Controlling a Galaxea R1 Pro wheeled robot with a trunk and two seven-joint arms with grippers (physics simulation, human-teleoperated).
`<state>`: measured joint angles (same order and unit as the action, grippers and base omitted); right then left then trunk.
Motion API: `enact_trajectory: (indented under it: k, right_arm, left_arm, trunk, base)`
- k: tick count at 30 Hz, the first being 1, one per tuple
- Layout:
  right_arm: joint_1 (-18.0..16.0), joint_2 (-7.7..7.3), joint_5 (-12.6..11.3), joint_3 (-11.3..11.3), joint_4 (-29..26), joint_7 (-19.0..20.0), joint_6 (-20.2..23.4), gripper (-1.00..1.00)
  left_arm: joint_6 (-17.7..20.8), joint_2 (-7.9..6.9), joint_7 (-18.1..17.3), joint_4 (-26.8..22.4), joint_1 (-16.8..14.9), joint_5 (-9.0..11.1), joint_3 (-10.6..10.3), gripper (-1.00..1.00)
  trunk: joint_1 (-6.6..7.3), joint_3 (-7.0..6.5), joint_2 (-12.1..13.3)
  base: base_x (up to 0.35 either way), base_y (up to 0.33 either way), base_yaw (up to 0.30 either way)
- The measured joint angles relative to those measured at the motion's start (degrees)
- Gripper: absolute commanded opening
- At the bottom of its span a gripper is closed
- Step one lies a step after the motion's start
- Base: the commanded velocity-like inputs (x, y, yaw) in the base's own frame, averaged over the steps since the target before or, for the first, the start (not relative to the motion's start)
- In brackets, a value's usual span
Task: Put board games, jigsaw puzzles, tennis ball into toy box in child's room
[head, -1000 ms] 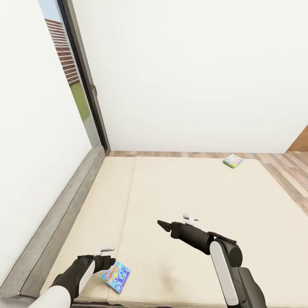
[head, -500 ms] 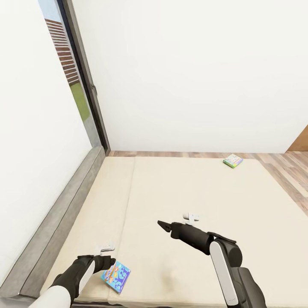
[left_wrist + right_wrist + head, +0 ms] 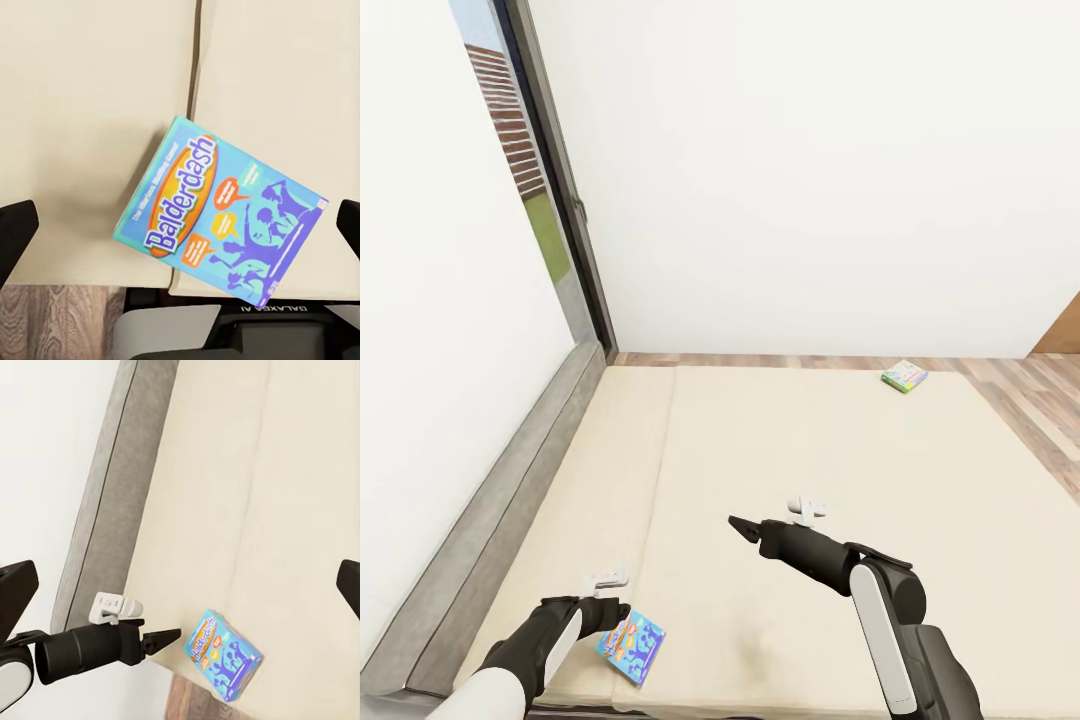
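The left gripper [image 3: 622,612], fingers spread apart, is being positioned over the blue board game [image 3: 222,216] at the bed [image 3: 810,450] near edge, evidently for grasping.

The left end effector [image 3: 180,225] is spread wide, one dark fingertip [image 3: 16,225] at each side. Between them, apart from both, the blue Balderdash board game [image 3: 221,217] lies flat on the beige bed [image 3: 90,90], tilted across a mattress seam [image 3: 195,67].
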<state>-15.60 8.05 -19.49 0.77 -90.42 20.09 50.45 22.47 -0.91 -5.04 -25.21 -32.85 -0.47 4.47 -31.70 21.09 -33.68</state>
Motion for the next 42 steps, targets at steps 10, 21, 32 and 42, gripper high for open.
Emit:
enact_trajectory:
  k: [10,21,32,42]
  right_arm:
    - [0.0,0.0,0.03,0.08,-0.05,0.0,-0.01,1.0]
    - [0.0,0.0,-0.16,0.06,-0.06,0.4,0.0,1.0]
    - [-0.28,0.0,-0.41,-0.05,0.01,0.19,0.22,1.0]
    - [-0.43,0.06,-0.29,-0.01,0.08,-0.13,0.48,1.0]
  left_arm:
    - [0.0,0.01,0.0,0.0,0.01,0.0,0.0,1.0]
    - [0.0,0.01,0.0,0.0,-0.01,0.0,0.0,1.0]
    - [0.0,0.07,0.0,0.0,-0.01,0.0,0.0,1.0]
    - [0.0,0.07,0.0,0.0,-0.01,0.0,0.0,1.0]
  trunk:
    - [0.0,0.0,0.0]
    - [0.0,0.0,0.0]
    - [0.0,0.0,0.0]
    - [0.0,0.0,0.0]
  base:
    - [0.0,0.0,0.0]
    - [0.0,0.0,0.0]
    - [0.0,0.0,0.0]
    - [0.0,0.0,0.0]
